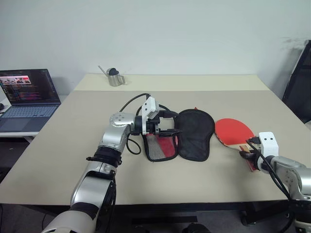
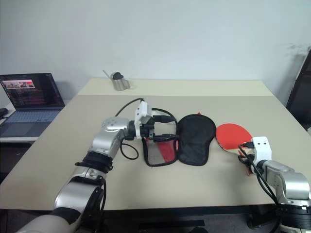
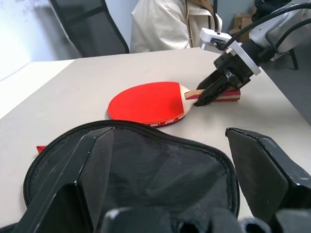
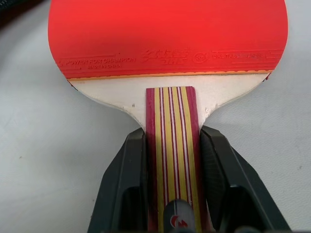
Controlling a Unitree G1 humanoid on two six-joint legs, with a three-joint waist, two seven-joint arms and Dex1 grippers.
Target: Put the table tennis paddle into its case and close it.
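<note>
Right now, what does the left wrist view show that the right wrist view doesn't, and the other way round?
Left wrist view: the open black case, a person in a light coat seated beyond the table, and a dark chair. Right wrist view: the handle with its red and yellow stripes up close, and the lettering printed on the rubber. Both: the table tennis paddle lying flat, with the right claw closed on its handle.

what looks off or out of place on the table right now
Nothing stands out. The case lies open and flat, the left pincer at its mesh flap. The table tennis paddle lies flat beside it, its handle squarely between the right pincer's fingers. No damage or spill.
</note>
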